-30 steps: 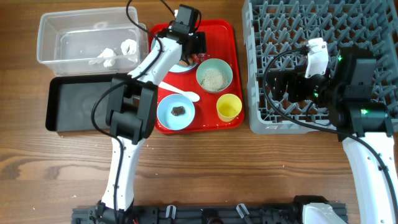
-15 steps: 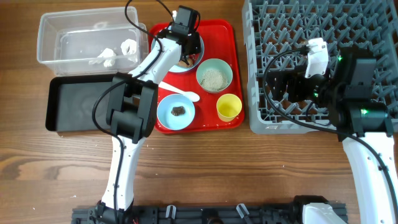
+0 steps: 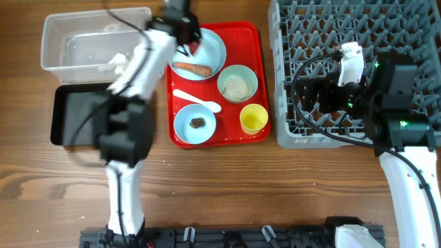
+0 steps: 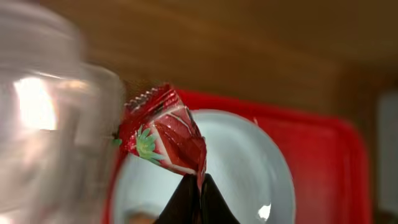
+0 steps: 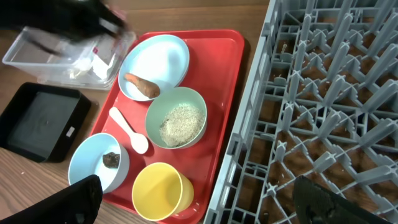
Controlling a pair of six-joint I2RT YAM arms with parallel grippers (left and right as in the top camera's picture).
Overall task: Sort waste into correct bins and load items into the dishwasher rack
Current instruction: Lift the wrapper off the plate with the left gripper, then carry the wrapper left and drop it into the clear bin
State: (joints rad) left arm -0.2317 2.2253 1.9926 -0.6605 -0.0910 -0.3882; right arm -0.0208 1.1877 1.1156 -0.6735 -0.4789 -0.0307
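Wooden tabletop, left to right: clear tub (image 3: 83, 45) with crumpled tissue (image 3: 120, 62) in it, black tray (image 3: 83, 117) right beside it on the robot's side, red serving tray (image 3: 244, 34), grey dishwasher rack (image 3: 331, 41).

Left gripper (image 4: 196, 186): jaws pinched together on the lower corner of the red-and-white wrapper (image 4: 163, 134). The wrapper stands up from the tips, long axis tilted toward the tub. It hangs over the left edge of the pale blue plate (image 3: 210, 48), with the tub wall just beside it on the left.

So the drop looks like a short sideways carry left. My guess is into the tub, since the tissue is there.

Left arm is far nearer. Right gripper (image 5: 196, 190) sits over the rack, jaws wide apart, nothing in them.
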